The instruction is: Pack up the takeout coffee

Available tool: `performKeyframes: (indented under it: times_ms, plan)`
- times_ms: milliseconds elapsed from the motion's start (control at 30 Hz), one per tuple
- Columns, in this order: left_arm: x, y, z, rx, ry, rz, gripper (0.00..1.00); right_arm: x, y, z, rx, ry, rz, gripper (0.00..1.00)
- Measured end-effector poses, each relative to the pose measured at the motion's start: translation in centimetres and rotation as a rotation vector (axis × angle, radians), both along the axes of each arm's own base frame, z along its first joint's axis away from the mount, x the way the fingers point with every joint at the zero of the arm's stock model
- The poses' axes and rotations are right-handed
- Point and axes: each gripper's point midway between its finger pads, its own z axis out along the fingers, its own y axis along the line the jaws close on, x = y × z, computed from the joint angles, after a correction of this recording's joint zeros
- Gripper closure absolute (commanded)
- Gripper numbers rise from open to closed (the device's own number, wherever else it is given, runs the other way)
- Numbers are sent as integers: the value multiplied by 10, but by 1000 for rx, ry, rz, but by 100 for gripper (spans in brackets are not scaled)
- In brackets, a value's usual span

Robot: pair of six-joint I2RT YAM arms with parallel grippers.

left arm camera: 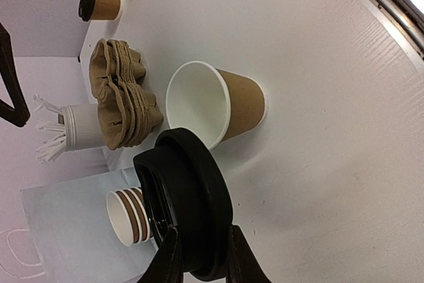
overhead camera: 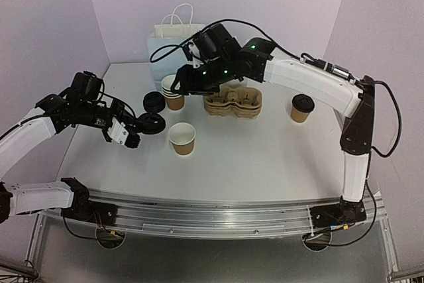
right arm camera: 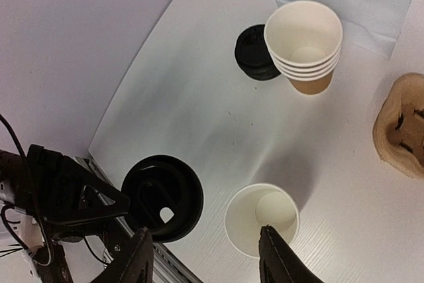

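Pinching the black lid (left arm camera: 191, 197) by its edge in your left gripper (left arm camera: 202, 260), level and centre it over the open cup (left arm camera: 222, 103) just beside it before pressing, while your right gripper (right arm camera: 209, 256) hangs half-open, empty.

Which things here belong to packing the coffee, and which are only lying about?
Job: open cup; stacked cups; lidded cup; gripped lid; spare black lid; blue bag; pulp carriers.
Lying about: stick holder.

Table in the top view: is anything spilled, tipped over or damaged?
Nothing stands out. The open cup, the cup stack, the lidded cup and the carrier stack all sit upright; no spill shows.
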Motion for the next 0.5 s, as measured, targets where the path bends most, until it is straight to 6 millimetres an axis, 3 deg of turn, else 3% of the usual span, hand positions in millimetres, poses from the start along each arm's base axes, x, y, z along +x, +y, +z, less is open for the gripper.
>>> performKeyframes:
  times_ms: [233,500]
  plan:
    - [14,-15,0,-22,-153,-75,83,-23,5,-36,-72,160,-67,55]
    - [21,-27,-9,-6,-240,-128,83,-17,23,-52,-46,255,-149,62]
